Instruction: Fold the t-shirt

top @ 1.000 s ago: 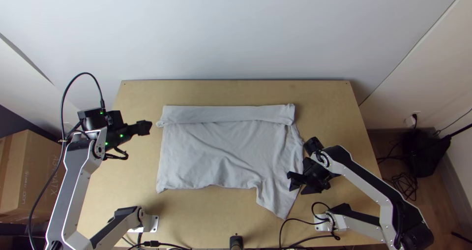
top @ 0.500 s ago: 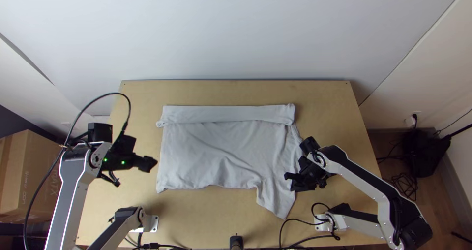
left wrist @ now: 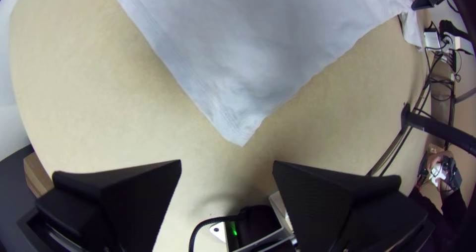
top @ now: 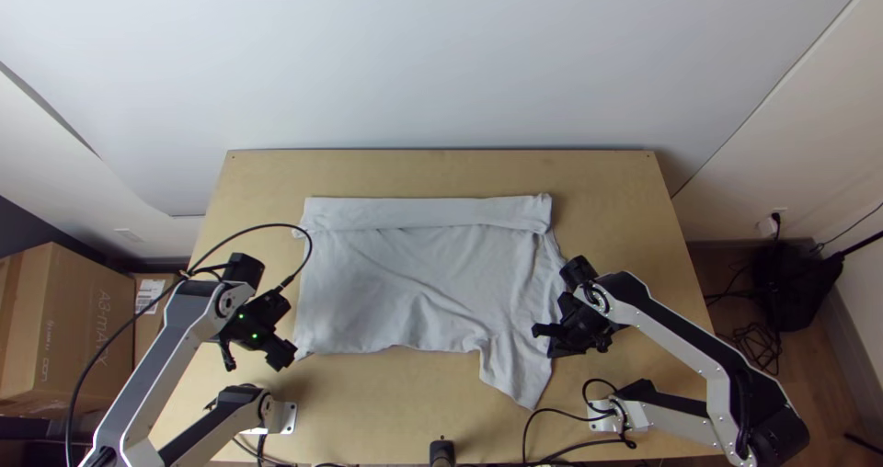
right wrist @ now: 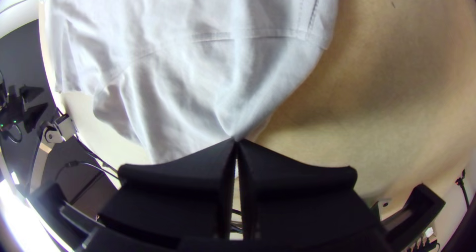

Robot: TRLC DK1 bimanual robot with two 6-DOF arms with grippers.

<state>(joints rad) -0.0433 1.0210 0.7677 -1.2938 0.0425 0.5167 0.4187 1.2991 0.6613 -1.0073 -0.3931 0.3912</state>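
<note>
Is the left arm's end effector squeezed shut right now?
No, the left end effector has its two fingers wide apart, with the table showing between them.

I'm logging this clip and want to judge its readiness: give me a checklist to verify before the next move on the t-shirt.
1. Right gripper shut on the t-shirt: ok, cloth gathers to its fingertips.
2. All cloth layers caught in that pinch: cannot tell.
3. Left gripper open for a grasp: ok.
4. Near left corner between the left fingers: not ok, it lies on the table just beyond the fingertips.
5. Far edge strip turned over along the shirt: ok.
6. Lower right flap tucked in: not ok, it juts toward the table's near edge.
</note>
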